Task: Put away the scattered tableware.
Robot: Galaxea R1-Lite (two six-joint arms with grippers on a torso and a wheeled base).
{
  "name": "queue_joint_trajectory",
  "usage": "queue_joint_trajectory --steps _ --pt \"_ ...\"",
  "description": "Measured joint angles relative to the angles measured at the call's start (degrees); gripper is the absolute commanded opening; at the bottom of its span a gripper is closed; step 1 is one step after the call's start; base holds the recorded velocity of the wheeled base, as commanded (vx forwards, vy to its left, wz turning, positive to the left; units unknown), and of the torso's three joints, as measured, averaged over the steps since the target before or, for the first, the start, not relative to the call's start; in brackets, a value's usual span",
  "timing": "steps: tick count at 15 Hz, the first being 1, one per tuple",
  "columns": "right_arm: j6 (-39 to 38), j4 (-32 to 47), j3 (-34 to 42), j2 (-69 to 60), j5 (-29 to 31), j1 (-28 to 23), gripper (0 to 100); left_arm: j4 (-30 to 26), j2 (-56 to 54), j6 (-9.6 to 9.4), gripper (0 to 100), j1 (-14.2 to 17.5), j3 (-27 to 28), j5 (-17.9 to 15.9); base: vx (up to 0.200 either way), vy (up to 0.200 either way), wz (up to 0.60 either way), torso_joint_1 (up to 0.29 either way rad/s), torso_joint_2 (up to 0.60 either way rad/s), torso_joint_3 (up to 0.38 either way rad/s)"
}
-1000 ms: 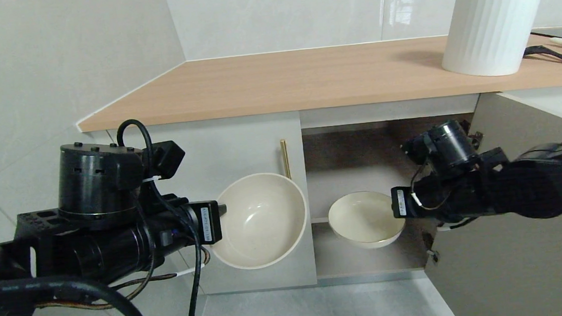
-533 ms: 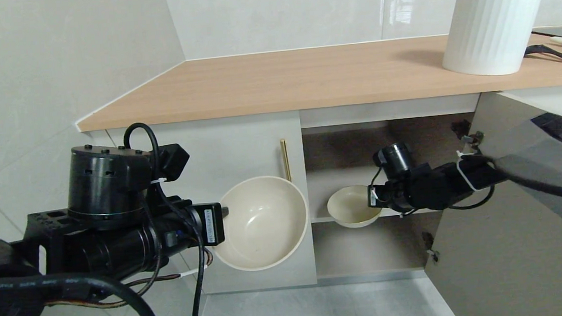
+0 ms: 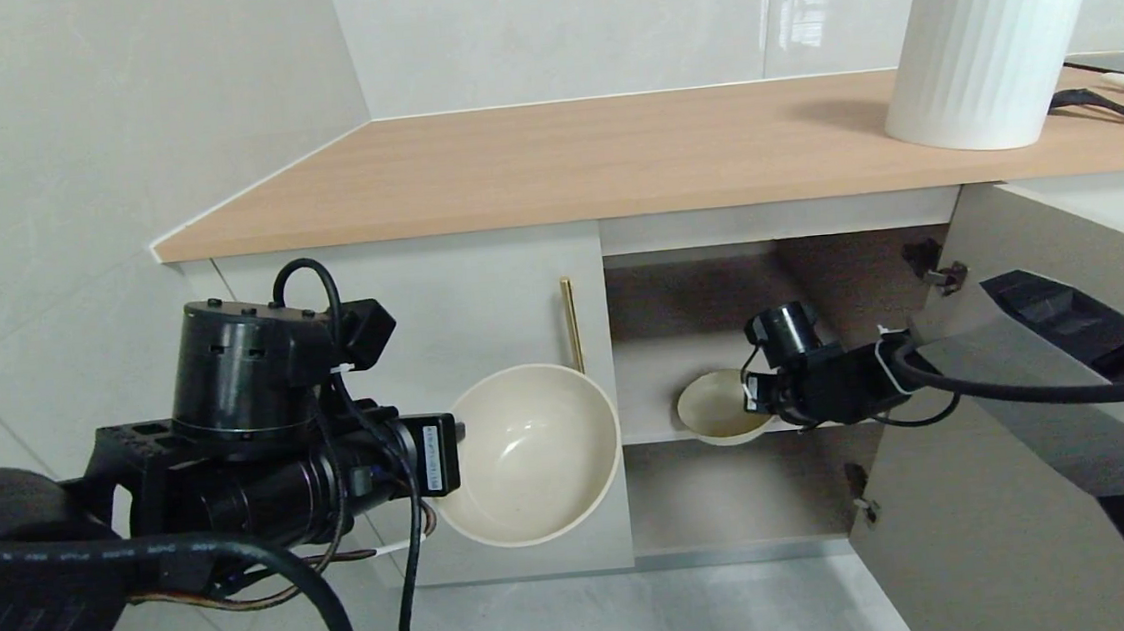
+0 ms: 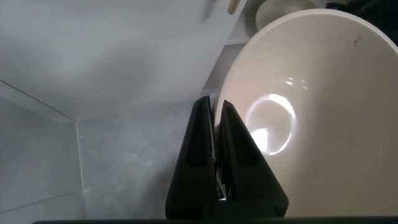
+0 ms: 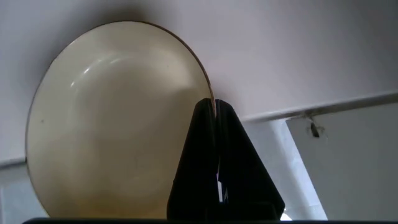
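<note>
Bowls, two of them, each gripped by one robot arm in front of a low kitchen cabinet.

The left gripper (image 3: 457,430) is closed on the rim of a large, round, plain cream bowl (image 3: 529,454). The rim sits between the two black fingers (image 4: 200,134), one inside the bowl and one outside. This bowl hangs in the air in front of the closed grey cabinet door (image 3: 480,292), just below that door's slim gold bar handle (image 3: 570,315). It is tipped on its side, with its open mouth facing up and outward, away from the door. Its base points back toward the door.

The right gripper (image 3: 752,407) reaches into the open cabinet compartment. It is pinched shut on the rim of a smaller cream bowl with a thin brown edge (image 3: 716,410). This bowl is at the front edge of the pale inner shelf (image 3: 666,367). Its mouth is tilted up and out toward the cabinet opening. Whether its base touches the shelf cannot be told. The two bowls are apart, with the edge of the closed door between them.

The compartment's grey door (image 3: 940,526) stands swung open on the right. Above lies a light wooden countertop (image 3: 560,165). On its right part stands a tall white ribbed cylinder (image 3: 991,31), with some dark utensils (image 3: 1122,101) just beyond it.
</note>
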State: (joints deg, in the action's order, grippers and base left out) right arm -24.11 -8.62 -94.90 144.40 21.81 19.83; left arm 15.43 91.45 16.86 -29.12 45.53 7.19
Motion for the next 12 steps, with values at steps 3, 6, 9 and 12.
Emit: queue_joint_trajectory --steps 3,6,9,12 --pt "-0.1 0.1 -3.1 2.4 1.8 -0.9 0 0.0 0.2 -0.02 0 -0.2 0.0 0.0 0.000 0.000 0.00 0.000 0.00 0.000" --pt "-1.2 0.1 -6.4 4.0 2.1 -1.6 0 0.0 0.4 0.00 0 -0.5 0.0 0.1 0.000 0.000 0.00 0.000 0.00 0.000" --pt "-1.4 0.2 -8.9 5.5 2.3 -1.9 0 0.0 0.4 0.00 0 -0.6 0.0 0.1 0.000 0.000 0.00 0.000 0.00 0.000" --pt "-1.3 0.3 -10.3 6.7 2.5 -2.2 0 0.0 0.4 0.00 0 -0.6 0.0 0.1 0.000 0.000 0.00 0.000 0.00 0.000"
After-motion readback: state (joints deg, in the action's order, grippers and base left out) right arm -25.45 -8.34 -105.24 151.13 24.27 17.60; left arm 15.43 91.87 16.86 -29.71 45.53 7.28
